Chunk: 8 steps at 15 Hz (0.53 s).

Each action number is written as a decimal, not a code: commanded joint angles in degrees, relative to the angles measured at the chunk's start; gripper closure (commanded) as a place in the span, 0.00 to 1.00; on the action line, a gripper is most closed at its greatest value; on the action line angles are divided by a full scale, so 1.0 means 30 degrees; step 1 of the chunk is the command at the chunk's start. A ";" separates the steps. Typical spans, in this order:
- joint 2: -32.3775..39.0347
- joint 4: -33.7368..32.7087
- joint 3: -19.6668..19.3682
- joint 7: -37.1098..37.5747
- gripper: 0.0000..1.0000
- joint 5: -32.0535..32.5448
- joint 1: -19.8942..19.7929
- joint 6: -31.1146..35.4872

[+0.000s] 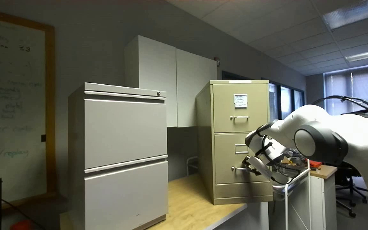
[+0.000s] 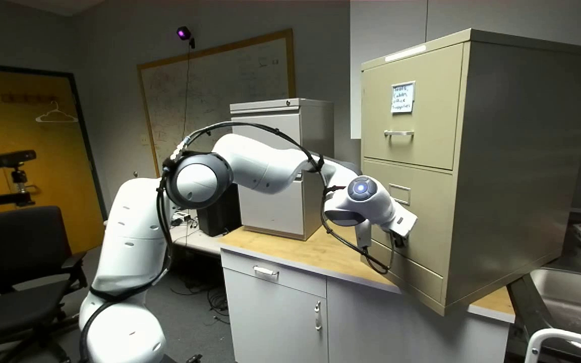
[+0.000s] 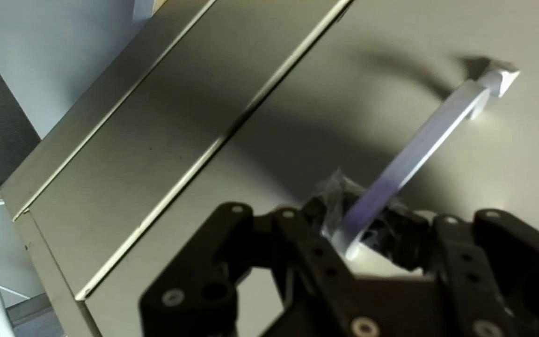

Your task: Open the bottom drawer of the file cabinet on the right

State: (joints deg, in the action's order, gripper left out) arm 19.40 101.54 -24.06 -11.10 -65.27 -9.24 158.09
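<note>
Tabletop point(image 1: 187, 204) below it, the hand point(image 3: 363, 223) seems clamped on the handle point(image 3: 426, 142); pull the drawer point(image 1: 232, 158) straight out, slowly.

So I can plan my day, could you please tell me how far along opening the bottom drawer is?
Looks done: the approach, with the end effector at the pull of the bottom drawer. In hand: the grasp, with fingers on both sides of the pull; how tightly is unclear. Left: drawing it open, since its front looks flush with the file cabinet in both exterior views.
</note>
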 commanded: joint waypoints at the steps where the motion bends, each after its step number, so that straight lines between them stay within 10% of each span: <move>1: -0.2096 0.3883 -0.0266 -0.1062 0.98 0.0395 0.0359 -0.0168; 8: -0.2721 0.4135 0.1365 -0.7083 0.98 -0.2686 -0.0206 0.0259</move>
State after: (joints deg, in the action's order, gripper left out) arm 18.77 102.49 -21.57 -21.99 -71.42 -10.32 161.32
